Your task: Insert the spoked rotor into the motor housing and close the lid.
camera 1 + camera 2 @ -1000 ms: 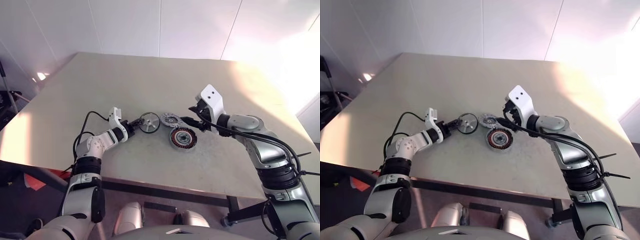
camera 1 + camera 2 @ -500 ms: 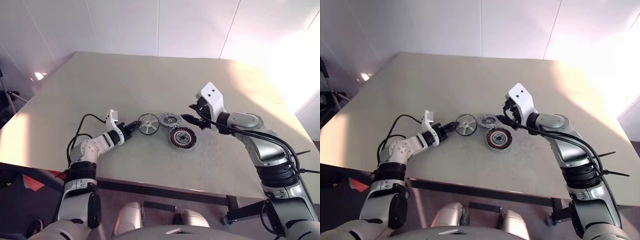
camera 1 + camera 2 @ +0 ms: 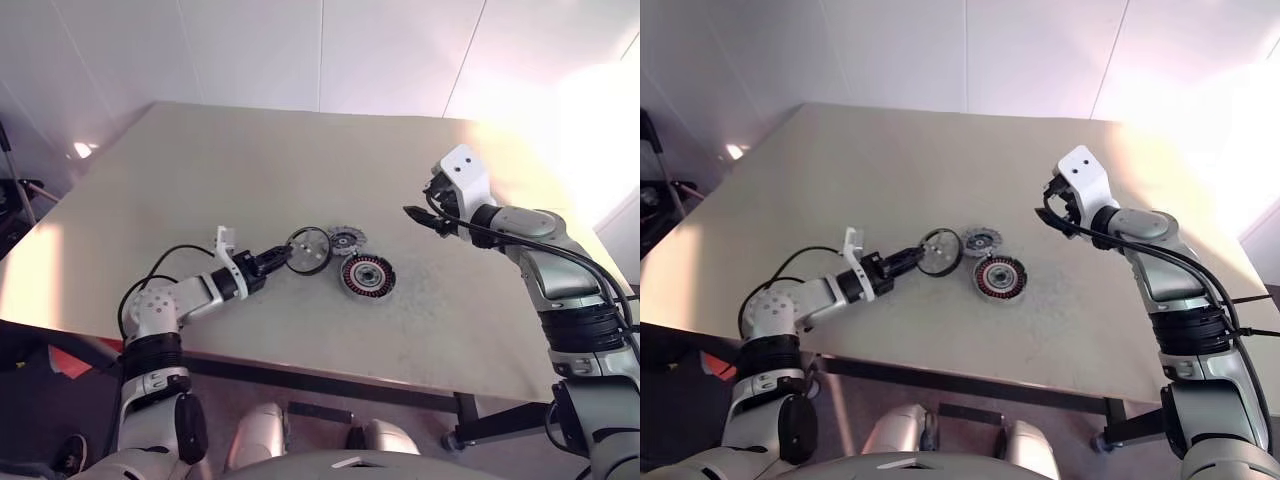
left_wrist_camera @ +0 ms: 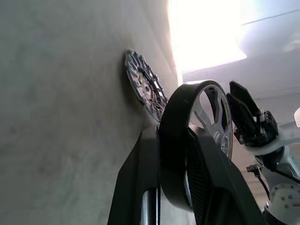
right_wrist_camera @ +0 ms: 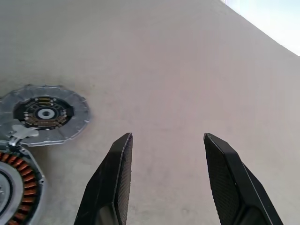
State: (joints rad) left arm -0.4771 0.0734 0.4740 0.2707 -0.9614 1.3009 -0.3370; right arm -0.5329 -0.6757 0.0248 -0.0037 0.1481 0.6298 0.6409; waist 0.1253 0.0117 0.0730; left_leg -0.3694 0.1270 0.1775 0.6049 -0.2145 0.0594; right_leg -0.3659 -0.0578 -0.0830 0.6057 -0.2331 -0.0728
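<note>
My left gripper [image 3: 287, 257] is shut on the spoked rotor [image 3: 308, 250], a wheel with pale spokes and a dark outer band, held tilted just above the table. In the left wrist view the rotor [image 4: 199, 136] stands on edge between my fingers [image 4: 140, 183]. Right of it the motor housing [image 3: 367, 275], with its copper ring, lies flat on the table. The ribbed grey lid [image 3: 346, 239] lies just behind the housing. My right gripper [image 3: 420, 217] hovers open and empty, well to the right of the parts. Its wrist view shows the lid [image 5: 45, 114] and the housing's edge [image 5: 14, 192].
The parts lie near the middle of a pale table [image 3: 250, 170], whose front edge [image 3: 350, 372] runs close to me. Bare tabletop stretches all round the parts. Strong light falls on the far right corner [image 3: 560, 130]. Dark equipment [image 3: 15, 195] stands past the left edge.
My left gripper has shut on the rotor, raised it off the table and tilted it nearer the housing. My right gripper has drawn away from the lid and housing, to the right.
</note>
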